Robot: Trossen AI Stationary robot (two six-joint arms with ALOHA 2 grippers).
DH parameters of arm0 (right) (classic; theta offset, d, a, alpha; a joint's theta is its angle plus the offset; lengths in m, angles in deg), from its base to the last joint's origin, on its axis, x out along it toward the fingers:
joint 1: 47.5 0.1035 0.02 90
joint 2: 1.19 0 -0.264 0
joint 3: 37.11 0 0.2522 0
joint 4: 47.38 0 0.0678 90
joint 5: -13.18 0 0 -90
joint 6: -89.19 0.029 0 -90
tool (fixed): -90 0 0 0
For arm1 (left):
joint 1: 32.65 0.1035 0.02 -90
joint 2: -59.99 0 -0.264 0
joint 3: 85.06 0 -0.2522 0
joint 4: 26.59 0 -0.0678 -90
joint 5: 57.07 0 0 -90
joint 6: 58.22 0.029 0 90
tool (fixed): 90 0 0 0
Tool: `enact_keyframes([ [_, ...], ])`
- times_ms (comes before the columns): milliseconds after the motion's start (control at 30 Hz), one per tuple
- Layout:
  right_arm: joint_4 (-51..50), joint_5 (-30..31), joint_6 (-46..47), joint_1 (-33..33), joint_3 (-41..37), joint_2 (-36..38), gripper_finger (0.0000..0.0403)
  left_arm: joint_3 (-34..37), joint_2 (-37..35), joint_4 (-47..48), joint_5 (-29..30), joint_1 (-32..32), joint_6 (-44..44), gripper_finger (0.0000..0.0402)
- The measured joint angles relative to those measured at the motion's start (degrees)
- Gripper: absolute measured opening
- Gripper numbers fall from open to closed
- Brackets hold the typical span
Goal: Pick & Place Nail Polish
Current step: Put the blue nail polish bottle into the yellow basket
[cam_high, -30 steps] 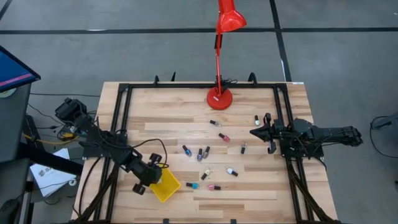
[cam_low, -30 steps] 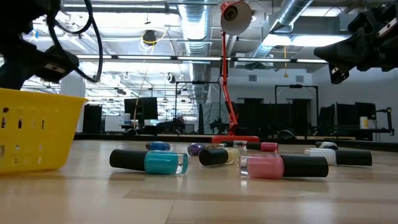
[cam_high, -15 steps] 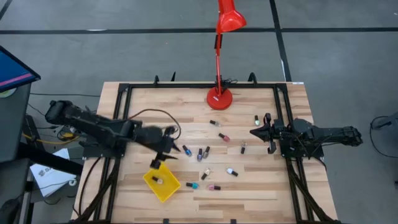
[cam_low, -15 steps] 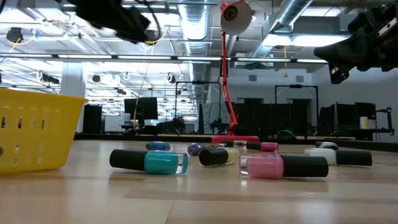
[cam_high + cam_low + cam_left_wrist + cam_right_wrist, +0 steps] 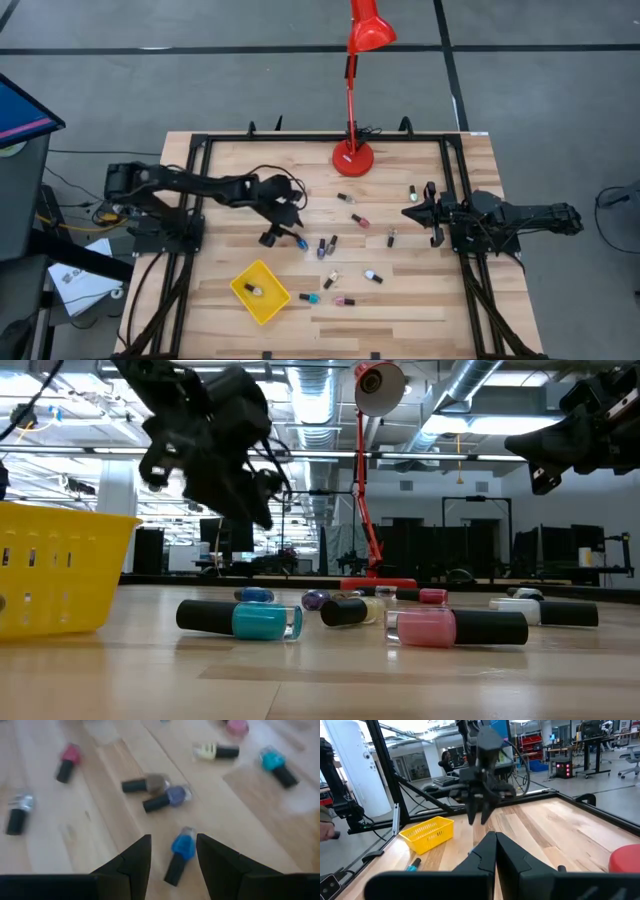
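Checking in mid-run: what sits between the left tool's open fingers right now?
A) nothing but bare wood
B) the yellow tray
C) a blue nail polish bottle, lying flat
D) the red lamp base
C: the left wrist view shows the blue bottle lying between the left tool's open fingers.

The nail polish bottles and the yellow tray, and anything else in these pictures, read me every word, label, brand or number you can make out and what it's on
No text can be read in any view.
nail polish bottles: any labels are too small and blurred to read.
yellow tray: no print shows on it.
red lamp: any marking is too small to read.
Room behind the table: any signs or screens are too far off to read.
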Motion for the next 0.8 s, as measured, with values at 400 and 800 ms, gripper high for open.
enact_keyframes([
  [400,0.2,0.0,0.0,0.0,-0.02,0.0,0.0,0.16,9.58,-2.09,-0.28,-0.1,6.61,0.0153],
  [800,0.05,-0.11,0.0,0.0,-0.01,0.0,0.0,-0.04,15.94,-4.52,-1.3,0.36,6.61,0.0132],
])
